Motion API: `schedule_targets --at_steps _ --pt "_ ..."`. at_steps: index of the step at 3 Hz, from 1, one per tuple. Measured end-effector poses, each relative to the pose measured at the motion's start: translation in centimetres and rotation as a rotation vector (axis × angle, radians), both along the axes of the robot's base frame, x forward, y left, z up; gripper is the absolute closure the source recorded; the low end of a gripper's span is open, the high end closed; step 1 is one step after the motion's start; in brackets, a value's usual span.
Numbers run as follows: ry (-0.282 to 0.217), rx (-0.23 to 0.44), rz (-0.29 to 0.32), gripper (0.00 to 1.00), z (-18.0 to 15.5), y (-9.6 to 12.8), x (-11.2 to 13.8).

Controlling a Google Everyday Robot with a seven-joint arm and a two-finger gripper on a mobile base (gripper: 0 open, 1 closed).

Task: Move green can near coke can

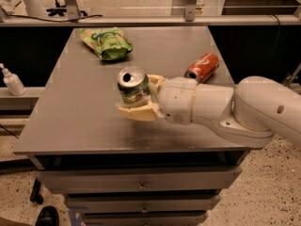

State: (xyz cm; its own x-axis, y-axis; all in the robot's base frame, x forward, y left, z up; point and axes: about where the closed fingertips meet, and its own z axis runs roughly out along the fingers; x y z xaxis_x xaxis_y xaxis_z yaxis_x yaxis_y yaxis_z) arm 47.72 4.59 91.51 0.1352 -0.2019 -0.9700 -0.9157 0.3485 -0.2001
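Observation:
The green can (133, 85) is upright, its silver top showing, held in my gripper (139, 99) above the middle of the grey table (70, 102). The cream fingers (136, 112) close around its lower body, and the white arm reaches in from the right. The coke can (202, 67) lies on its side on the table's right part, behind and to the right of my wrist, apart from the green can.
A flat green snack bag (106, 42) lies at the table's back left. A white spray bottle (11, 80) stands on a ledge off the left edge. Drawers (141, 185) sit under the tabletop. A metal rail runs behind the table.

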Motion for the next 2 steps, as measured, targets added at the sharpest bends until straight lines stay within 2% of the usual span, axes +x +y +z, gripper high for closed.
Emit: schedule_targets --at_steps 2 --pt "-0.085 -0.049 -0.155 1.0 1.6 -9.7 3.8"
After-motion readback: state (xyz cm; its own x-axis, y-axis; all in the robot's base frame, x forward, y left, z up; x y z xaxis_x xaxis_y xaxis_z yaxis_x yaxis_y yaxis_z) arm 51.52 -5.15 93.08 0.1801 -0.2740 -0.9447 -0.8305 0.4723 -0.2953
